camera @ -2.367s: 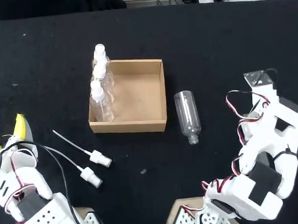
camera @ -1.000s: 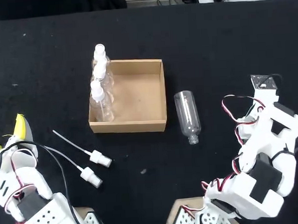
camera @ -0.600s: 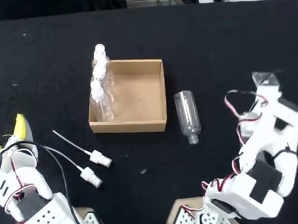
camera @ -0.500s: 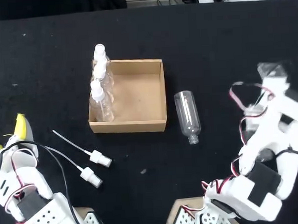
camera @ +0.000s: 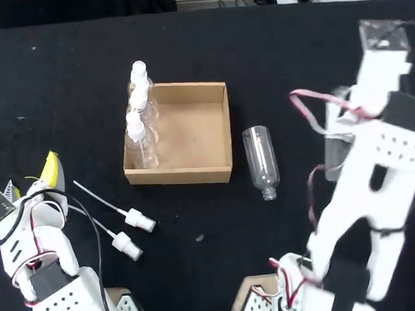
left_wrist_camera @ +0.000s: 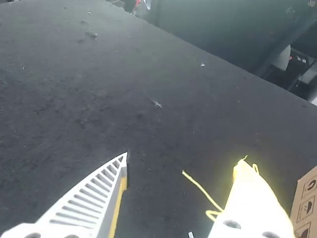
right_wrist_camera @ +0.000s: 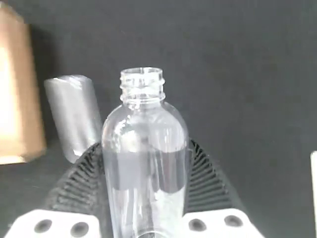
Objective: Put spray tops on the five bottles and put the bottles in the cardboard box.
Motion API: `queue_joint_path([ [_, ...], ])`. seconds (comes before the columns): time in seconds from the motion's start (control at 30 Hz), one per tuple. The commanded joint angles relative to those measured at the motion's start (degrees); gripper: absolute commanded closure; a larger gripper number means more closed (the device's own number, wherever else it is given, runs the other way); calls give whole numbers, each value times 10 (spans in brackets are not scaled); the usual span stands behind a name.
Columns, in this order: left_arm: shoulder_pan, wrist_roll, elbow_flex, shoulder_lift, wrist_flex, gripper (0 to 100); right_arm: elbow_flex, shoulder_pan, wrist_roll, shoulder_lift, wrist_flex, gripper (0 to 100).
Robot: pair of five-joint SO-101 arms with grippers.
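— Where are the bottles, from where you stand?
— Three clear plastic bottles with white spray tops stand in a row inside the open brown cardboard box, tight against its left wall. A fourth, an uncapped clear bottle, lies on its side on the black worktop just beside the box's right wall, its neck towards the arms
— And the fifth?
— The right claw has it. Its two dark ribbed fingers are closed on the body of a clear open-necked bottle, one on each side, and the threaded neck sticks out past the fingertips. The white right arm stands tall at the right side of the worktop, and the bottle looks to be held clear of the surface, to the right of the lying one
— What about the other claw?
— The left claw is spread wide and empty: a grey-white ribbed finger on one side, a yellow finger on the other, bare worktop between them. It sits low at the near left corner, well apart from the box
— Any loose tops?
— Two loose white spray tops with thin dip tubes lie side by side on the worktop, in front of the box's left corner, between the box and the left claw, tubes running up and to the left
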Motion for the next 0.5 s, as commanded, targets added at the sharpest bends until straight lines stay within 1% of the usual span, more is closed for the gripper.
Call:
queue_joint_path([
  [0.0, 9, -9, -16, -1, 22, 769, 17, -98, -52, -96, -31, 988],
  [0.13, 31, -12, -39, 1, 51, 769, 129, -185, -111, -181, -158, 988],
  [0.23, 49, -41, -68, 4, 63, 769, 244, -231, -136, -240, -252, 988],
  [0.37, 68, -82, -106, 4, 69, 769, 400, -258, -181, -315, -346, 988],
  [0.47, 83, -132, -137, 4, 122, 769, 496, -260, -207, -381, -405, 988],
])
